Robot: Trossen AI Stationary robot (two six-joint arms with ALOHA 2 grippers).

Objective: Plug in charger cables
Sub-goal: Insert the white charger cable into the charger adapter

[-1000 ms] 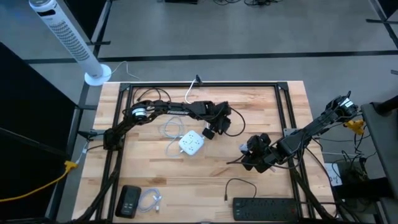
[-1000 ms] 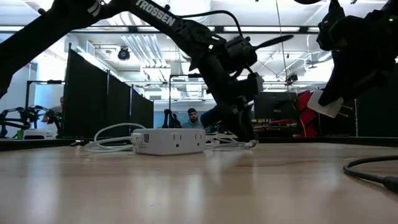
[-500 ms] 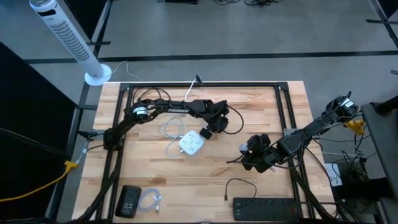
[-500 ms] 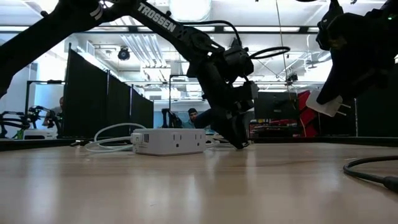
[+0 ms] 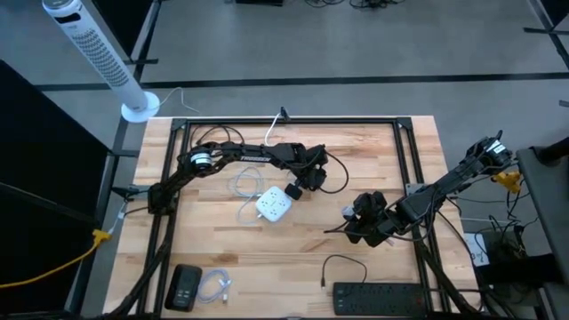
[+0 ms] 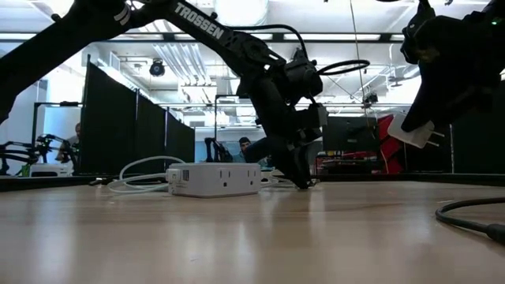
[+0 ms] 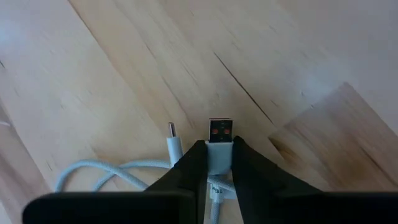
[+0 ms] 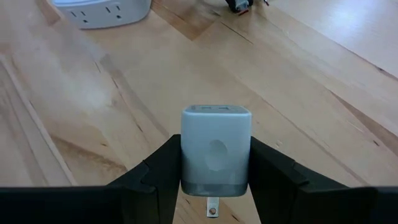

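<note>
1. High view: overhead, looking down at a slant, far enough back to take in the whole worktop (image 5: 293, 258), both arms and a strip of floor beyond.
2. Low view: down at worktop height on the near edge, facing level across the boards into the room behind; the white socket cube (image 6: 215, 178) sits mid-distance.
3. Left wrist view: very close, looking down past that arm's own jaws onto bare wood, only a small patch in sight.
4. Right wrist view: also close, but angled forward, so the same socket cube shows at the far side.
5. Shared ground: high, low and right wrist views all catch that cube.
</note>
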